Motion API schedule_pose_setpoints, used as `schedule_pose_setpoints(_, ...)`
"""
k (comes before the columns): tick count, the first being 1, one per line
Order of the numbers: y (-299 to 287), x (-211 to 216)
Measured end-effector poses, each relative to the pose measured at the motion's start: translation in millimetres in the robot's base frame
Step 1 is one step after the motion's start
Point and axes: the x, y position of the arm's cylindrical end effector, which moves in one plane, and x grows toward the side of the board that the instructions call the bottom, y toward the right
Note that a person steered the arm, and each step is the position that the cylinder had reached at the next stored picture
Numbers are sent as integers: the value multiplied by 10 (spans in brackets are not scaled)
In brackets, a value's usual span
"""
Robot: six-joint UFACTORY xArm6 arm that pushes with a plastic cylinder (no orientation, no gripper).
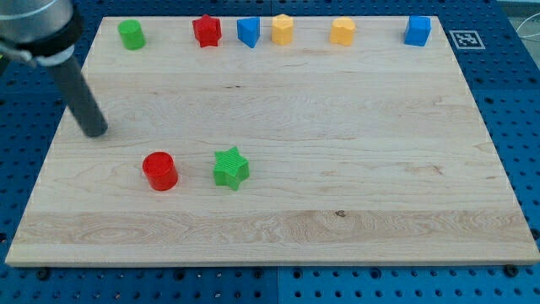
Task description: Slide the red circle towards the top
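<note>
The red circle (pixel 159 171) is a short red cylinder on the wooden board (pixel 337 127), in the lower left part of the view. My tip (pixel 95 131) is the lower end of the dark rod and rests on the board up and to the left of the red circle, with a clear gap between them. A green star (pixel 230 167) sits just to the right of the red circle, apart from it.
Along the board's top edge stand a green cylinder (pixel 131 35), a red star (pixel 206 30), a blue block (pixel 247 32), a yellow block (pixel 282 29), a second yellow block (pixel 342 31) and a blue cube (pixel 417 30). A marker tag (pixel 465 39) lies off the top right corner.
</note>
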Motion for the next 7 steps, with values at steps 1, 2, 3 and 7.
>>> schedule_pose_setpoints(1, 108, 559)
schedule_pose_setpoints(2, 368, 1025)
schedule_pose_setpoints(3, 963, 1195)
schedule_pose_setpoints(7, 754, 297)
